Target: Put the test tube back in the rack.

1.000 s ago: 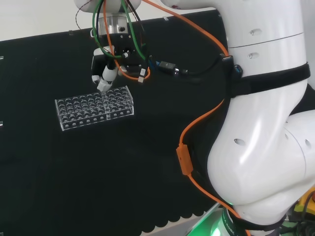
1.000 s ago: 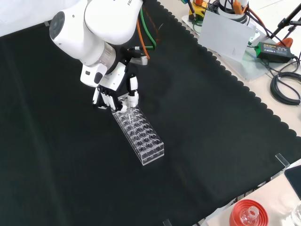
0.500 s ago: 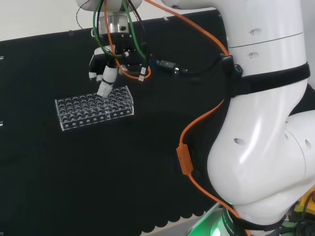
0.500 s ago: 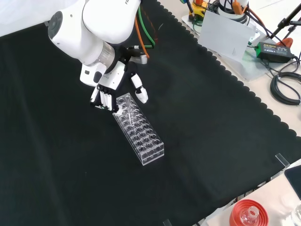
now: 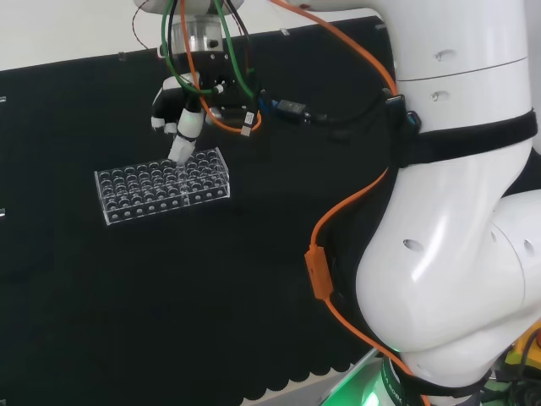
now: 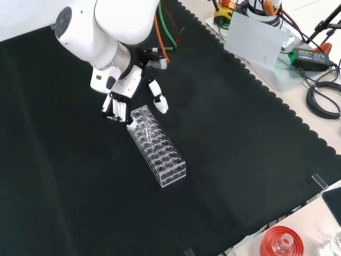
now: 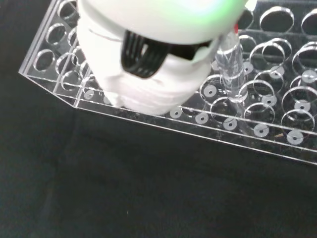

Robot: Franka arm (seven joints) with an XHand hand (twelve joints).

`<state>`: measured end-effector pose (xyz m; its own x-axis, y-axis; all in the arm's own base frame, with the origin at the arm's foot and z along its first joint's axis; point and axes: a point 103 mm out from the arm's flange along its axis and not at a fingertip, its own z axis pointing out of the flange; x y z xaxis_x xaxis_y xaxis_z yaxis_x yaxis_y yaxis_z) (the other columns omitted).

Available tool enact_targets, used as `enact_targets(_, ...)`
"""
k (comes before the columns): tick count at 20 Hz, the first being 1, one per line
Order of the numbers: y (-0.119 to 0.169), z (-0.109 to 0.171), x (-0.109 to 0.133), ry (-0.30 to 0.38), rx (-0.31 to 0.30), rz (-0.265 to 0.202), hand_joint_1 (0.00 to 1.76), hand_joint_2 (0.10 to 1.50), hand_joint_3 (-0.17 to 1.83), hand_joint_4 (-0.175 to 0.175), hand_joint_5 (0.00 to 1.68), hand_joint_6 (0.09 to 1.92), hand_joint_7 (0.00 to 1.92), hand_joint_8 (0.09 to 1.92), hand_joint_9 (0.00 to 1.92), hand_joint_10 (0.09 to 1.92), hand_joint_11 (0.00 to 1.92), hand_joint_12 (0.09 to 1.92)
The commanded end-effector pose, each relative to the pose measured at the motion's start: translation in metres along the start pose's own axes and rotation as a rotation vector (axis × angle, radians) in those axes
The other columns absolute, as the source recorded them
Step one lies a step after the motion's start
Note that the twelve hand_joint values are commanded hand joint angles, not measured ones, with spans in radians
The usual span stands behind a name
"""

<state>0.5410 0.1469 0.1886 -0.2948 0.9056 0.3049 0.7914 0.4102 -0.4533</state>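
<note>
Robot hand (image 6: 123, 96) hovers at the rack's far end, fingers spread and holding nothing | test tube (image 7: 232, 69) stands upright in a hole of the clear rack (image 6: 157, 146) | rack rests on the black-clothed counter (image 6: 240, 160).

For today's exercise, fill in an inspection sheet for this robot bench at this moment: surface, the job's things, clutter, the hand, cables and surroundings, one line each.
Surface: black cloth with a scalloped edge covers the bench.
Job's things: clear rack lies on the cloth; a clear test tube stands in one of its holes, seen in the wrist view.
Clutter: nothing seen on the cloth beside the rack.
Hand: the hand hangs over the rack's far end in the front view, fingers bent, thumb spread.
Cables: orange and green cables run along the arm.
Surroundings: red ribbed ring, black cables and a white sheet lie off the cloth.
</note>
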Motion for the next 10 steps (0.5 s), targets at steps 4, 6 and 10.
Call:
enact_targets(4,-0.025,-0.028,0.007,-0.042,-0.031,0.009,1.18,0.46,0.74,-0.012,0.48,0.88,0.68,0.86,0.53,0.93,0.00,1.49)
enact_targets(6,-0.033,-0.036,0.010,-0.053,-0.043,0.010,1.18,0.46,0.74,-0.011,0.47,0.87,0.67,0.86,0.53,0.93,0.00,1.49)
enact_targets(10,-0.049,-0.051,0.017,-0.074,-0.062,0.010,1.18,0.46,0.74,-0.011,0.47,0.87,0.67,0.86,0.52,0.93,0.00,1.49)
